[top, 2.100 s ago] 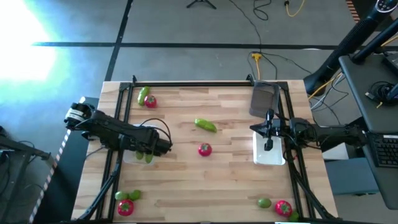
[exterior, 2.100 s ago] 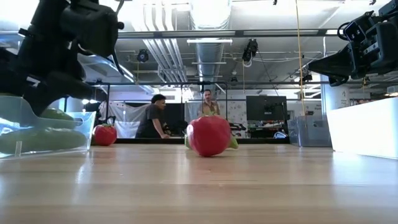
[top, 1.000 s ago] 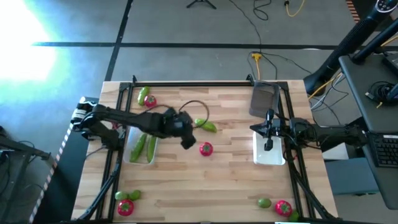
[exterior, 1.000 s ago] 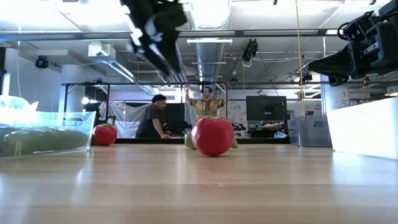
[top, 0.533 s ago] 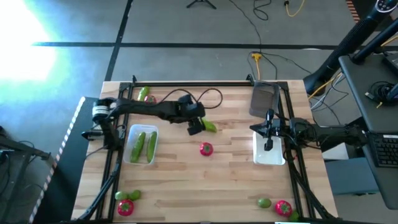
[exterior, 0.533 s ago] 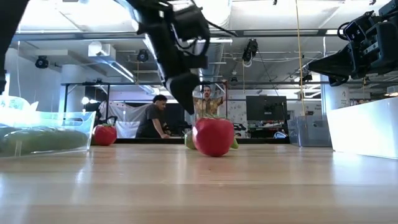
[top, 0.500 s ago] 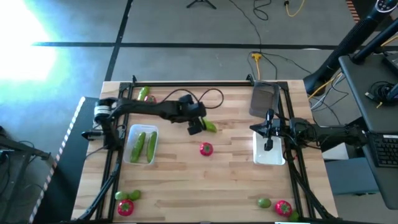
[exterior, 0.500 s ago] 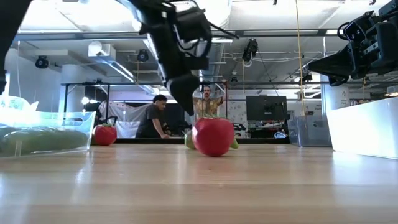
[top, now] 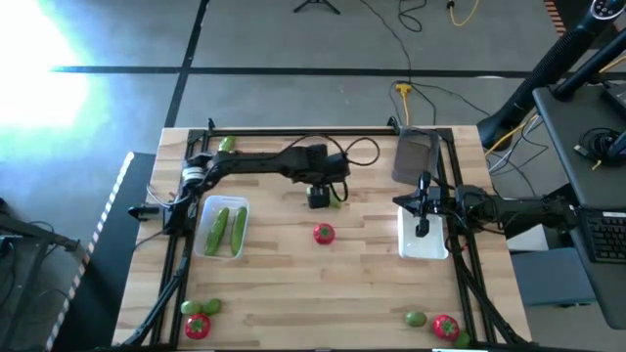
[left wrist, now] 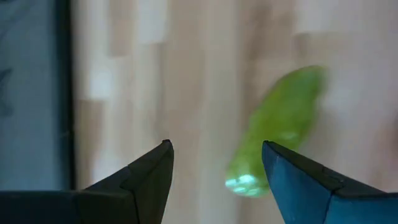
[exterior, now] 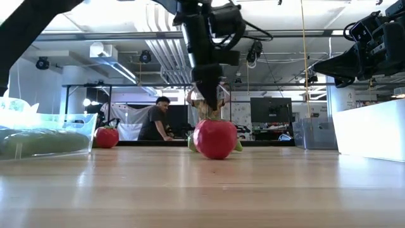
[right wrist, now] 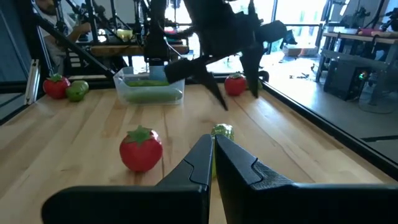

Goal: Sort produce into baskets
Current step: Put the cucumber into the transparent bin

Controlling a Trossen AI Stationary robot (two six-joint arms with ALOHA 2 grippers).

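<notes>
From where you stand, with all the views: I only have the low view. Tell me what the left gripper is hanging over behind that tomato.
Observer: A loose cucumber on the bare table; the left gripper hovers right over it, fingers open.
Operator: Say whether the fingers straddle it.
Observer: Not squarely. In the left wrist view the cucumber lies near one finger, off the gap's centre.
Operator: Report the cucumber basket.
Observer: The clear basket at the table's left holds two cucumbers.
Operator: And the right arm.
Observer: The right gripper, fingers shut, waits above the white basket.
</notes>
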